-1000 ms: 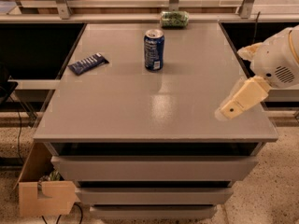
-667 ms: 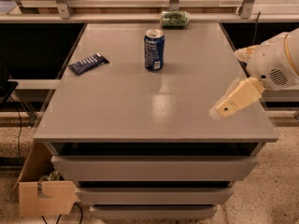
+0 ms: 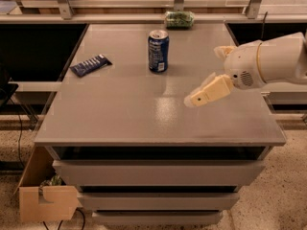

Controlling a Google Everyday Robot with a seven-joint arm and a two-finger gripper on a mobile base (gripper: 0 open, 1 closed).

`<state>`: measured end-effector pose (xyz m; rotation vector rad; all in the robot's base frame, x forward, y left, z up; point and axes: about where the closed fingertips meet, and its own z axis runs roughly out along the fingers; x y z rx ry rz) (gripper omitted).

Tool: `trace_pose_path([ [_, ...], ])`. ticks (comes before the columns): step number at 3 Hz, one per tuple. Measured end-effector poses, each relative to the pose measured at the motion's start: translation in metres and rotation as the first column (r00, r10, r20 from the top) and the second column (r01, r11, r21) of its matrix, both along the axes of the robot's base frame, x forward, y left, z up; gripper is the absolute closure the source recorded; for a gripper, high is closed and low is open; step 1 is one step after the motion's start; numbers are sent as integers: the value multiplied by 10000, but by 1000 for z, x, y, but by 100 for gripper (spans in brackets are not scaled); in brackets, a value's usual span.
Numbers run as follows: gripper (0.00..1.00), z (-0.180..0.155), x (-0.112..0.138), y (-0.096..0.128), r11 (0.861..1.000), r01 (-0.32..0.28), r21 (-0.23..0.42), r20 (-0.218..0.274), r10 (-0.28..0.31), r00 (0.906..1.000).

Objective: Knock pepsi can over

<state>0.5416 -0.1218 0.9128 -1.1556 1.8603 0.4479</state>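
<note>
The pepsi can (image 3: 158,51) stands upright on the grey worktop (image 3: 120,121), in the rear half and slightly right of centre. Its silver top rim faces up and its dark blue side carries white markings.

The gripper (image 3: 195,98) hangs above the worktop to the right of the can and nearer the front edge, well apart from it. It points left and downward. It is spread open; it holds nothing. The white arm (image 3: 276,59) enters from the right edge.

A flat dark blue snack bar wrapper (image 3: 90,64) lies near the left edge, apart from the can. A green can (image 3: 179,19) lies at the rear edge, behind the can.

Drawer fronts (image 3: 158,172) sit below the worktop. A cardboard box (image 3: 43,202) stands on the floor at the lower left.
</note>
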Motion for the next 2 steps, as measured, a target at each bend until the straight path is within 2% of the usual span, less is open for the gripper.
trace_pose_path([
  [1,0,-11,27,26,9949,385,936,312,-416,9986],
  [2,0,-25,57,36,9833,865,1603,595,-971,9935],
])
